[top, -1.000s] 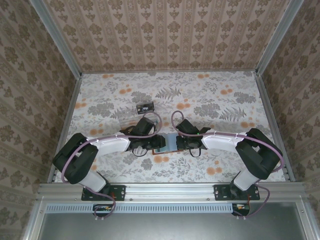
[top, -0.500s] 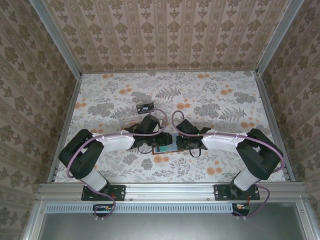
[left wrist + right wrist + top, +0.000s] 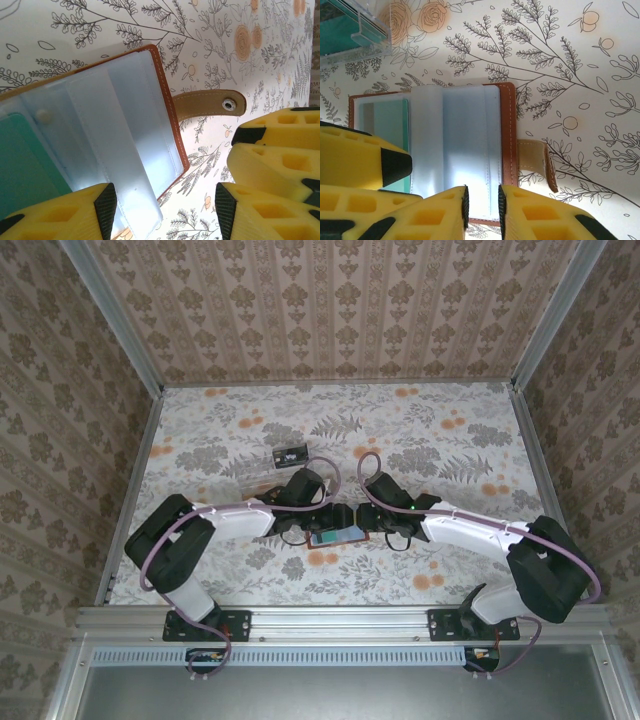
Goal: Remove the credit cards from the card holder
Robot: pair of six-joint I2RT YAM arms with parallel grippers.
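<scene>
The brown leather card holder (image 3: 336,537) lies open on the table between both grippers. Its blue-grey lining (image 3: 465,135) faces up. A green card (image 3: 390,125) sits in the left slot, also seen as the green card (image 3: 22,160). The tan strap with a snap (image 3: 212,105) sticks out to the right. My left gripper (image 3: 165,210) is open wide over the holder's lower right corner (image 3: 175,175). My right gripper (image 3: 482,205) hovers over the right panel with its jaws a narrow gap apart and nothing visibly pinched.
A clear plastic piece holding coloured cards (image 3: 290,455) lies on the table behind the left gripper, and shows as the clear plastic piece (image 3: 350,30) at the corner. The floral table (image 3: 450,440) has free room to the right and back.
The left gripper has moved right, closer to the card holder. The right arm has stretched higher and wider. The holder has stayed almost in place.
</scene>
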